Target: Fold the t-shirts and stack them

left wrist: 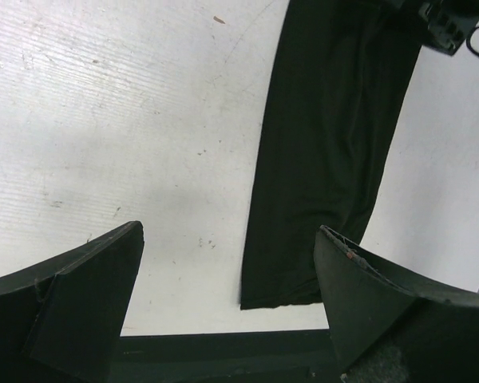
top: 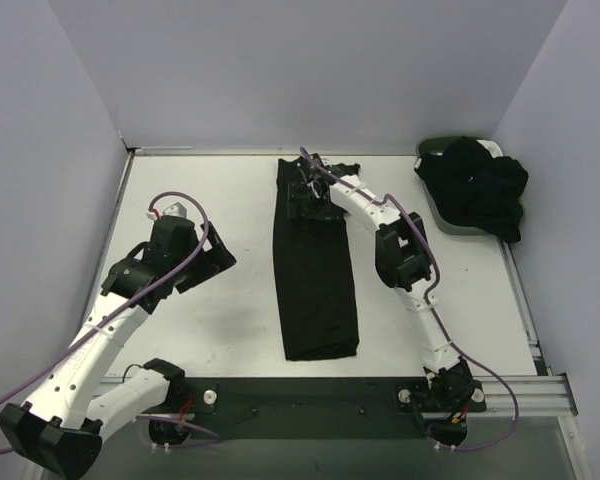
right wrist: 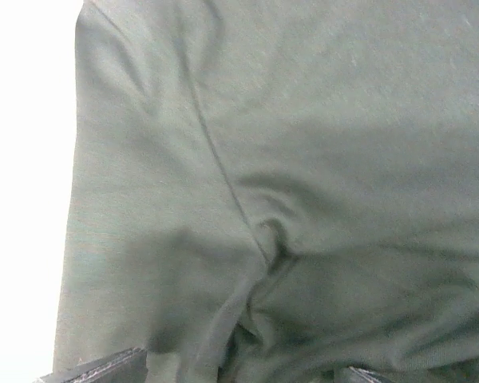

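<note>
One black t-shirt lies folded into a long narrow strip down the middle of the table, and its near end shows in the left wrist view. My right gripper is low over the strip's far end and open. Its fingertips stand wide apart at the frame's bottom edge, with wrinkled cloth between them. Out to the left of the strip, my left gripper hangs open above bare table, nothing between its fingers. More black t-shirts are heaped at the back right.
The heap sits in and spills over a dark oval basket in the back right corner. Grey walls close in the left, back and right sides. A dark rail runs along the near edge between the arm bases.
</note>
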Motion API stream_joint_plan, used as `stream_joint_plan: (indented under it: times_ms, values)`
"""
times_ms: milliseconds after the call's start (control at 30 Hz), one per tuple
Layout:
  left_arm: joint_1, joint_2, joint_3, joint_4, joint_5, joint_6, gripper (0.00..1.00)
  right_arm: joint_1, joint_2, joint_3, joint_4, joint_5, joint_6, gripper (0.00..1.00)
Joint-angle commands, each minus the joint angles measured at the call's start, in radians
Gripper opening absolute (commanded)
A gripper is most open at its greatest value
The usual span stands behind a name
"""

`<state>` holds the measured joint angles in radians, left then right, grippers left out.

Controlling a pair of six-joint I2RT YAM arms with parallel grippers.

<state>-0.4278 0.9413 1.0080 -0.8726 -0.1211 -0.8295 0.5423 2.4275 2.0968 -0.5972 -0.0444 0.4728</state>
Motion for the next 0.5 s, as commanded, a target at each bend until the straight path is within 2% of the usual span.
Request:
stream_joint_plan:
  times_ms: [0,100,200,367,467]
  values:
    - [0.038,0.017,0.0,0.058,0.047,0.044,0.97,-0.033,0.148,0.239,-0.102,-0.176,0.009,1.0]
    - [0.052,0.028,-0.014,0.072,0.054,0.053,0.98,-0.057,0.196,0.32,-0.081,-0.23,0.027,1.0]
    - [0.063,0.045,-0.031,0.093,0.055,0.063,0.98,-0.076,0.176,0.278,0.038,-0.287,0.05,1.0]
    - [0.072,0.086,-0.043,0.132,0.055,0.056,0.97,-0.097,0.042,0.195,0.272,-0.305,0.052,1.0]
    - [0.072,0.094,-0.049,0.155,0.075,0.05,0.97,-0.107,-0.066,0.177,0.296,-0.304,0.023,1.0]
